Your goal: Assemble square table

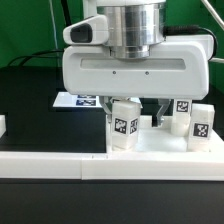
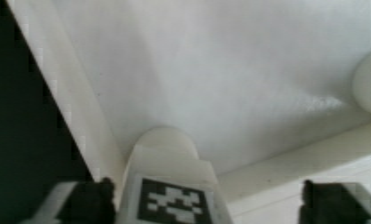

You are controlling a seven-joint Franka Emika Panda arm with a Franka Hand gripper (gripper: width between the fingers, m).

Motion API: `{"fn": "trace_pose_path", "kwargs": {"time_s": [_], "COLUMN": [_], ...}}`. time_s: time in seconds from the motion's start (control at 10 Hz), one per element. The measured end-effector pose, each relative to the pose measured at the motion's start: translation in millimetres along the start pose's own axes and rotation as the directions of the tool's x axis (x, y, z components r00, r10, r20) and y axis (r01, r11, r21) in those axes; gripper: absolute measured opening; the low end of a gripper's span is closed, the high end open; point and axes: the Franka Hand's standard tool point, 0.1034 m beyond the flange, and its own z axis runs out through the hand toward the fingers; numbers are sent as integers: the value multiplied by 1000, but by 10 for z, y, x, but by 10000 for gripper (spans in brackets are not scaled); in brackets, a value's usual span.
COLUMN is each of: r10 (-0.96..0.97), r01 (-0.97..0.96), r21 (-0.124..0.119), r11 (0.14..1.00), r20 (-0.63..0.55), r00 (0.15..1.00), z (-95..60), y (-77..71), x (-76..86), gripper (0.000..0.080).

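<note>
Presently, scene: a black table with white parts, seen from the exterior and wrist views.
Arm: the gripper (image 1: 146, 110) hangs low over the square tabletop (image 1: 160, 140), its big white body filling the upper middle of the exterior view.
Pincer: the wrist view shows two dark fingers (image 2: 82, 202) spread wide, a tagged leg (image 2: 171, 180) between them with a gap on either side; nothing is clamped.
Tabletop: it lies flat against the long white wall strip (image 1: 60, 168); the round end of another leg shows in the wrist view.
Legs: one leg (image 1: 124, 128) stands at the tabletop's near corner toward the exterior view's left, two more (image 1: 201, 125) toward its right.
Marker board: the marker board (image 1: 82, 101) lies flat behind the tabletop, toward the exterior view's left.
</note>
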Motion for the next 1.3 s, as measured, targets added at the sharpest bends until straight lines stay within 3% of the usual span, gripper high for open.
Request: {"fn": "trace_pose_path", "kwargs": {"time_s": [0.1,0.2,0.6,0.8,1.0,1.1,1.2,1.3], "r10": [11,72,355,568,839,940,996,998], "r01": [-11,-72,-355,-568,-839,-940,-996,-999], "r21": [-11,-10,-9,-11,-4,12,21,18], "r11": [1000,997,935,823,544,340,81,47], "r20": [0,-1,-3,-10,-17,-14,37,38], "r00": [1000,997,935,823,544,340,82,48], "z": [3,2,4,32,64,69,68,76], "y": [71,70,65,85,78,38,-17,-28], "x": [10,10,8,47,86,95,141,127], "gripper": [411,300,294,293,289,289,289,470]}}
